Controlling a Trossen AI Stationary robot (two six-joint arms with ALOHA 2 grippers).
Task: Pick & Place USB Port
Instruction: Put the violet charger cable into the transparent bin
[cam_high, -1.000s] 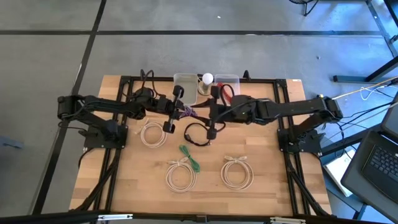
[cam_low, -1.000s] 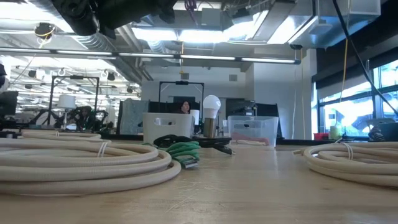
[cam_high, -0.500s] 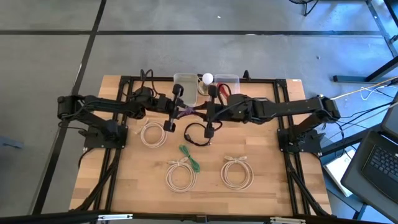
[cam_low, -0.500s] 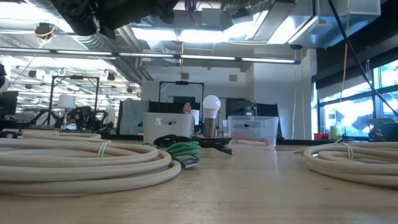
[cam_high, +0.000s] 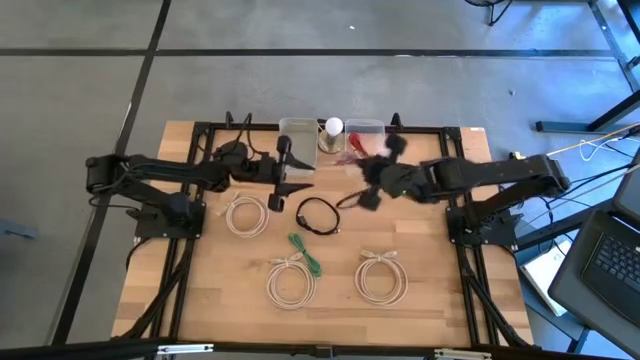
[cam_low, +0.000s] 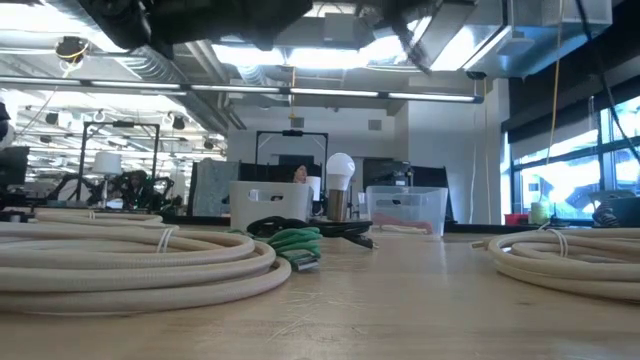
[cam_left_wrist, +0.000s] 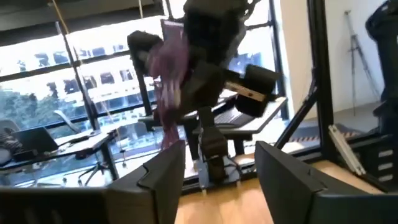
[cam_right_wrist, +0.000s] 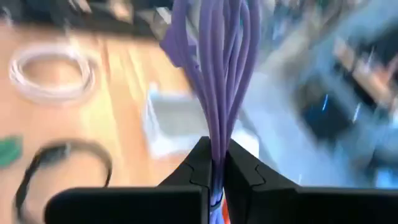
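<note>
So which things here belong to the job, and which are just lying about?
Job: purple cable, clamped in right gripper; left gripper, open; clear bins.
Lying about: black cable, green cable, three white coils, light bulb.

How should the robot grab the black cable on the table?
Probably from straight above, pinching one strand of the black cable. It lies flat as an open loop on the table with bare wood inside and around it, so one finger could fit on each side. The side away from the green cable looks roomiest.

cream cable coils (cam_high: 247, 215): 3 | black cable (cam_high: 318, 216): 1 | green cable (cam_high: 306, 254): 1 | bins (cam_high: 296, 130): 2 | bulb (cam_high: 333, 126): 1
</note>
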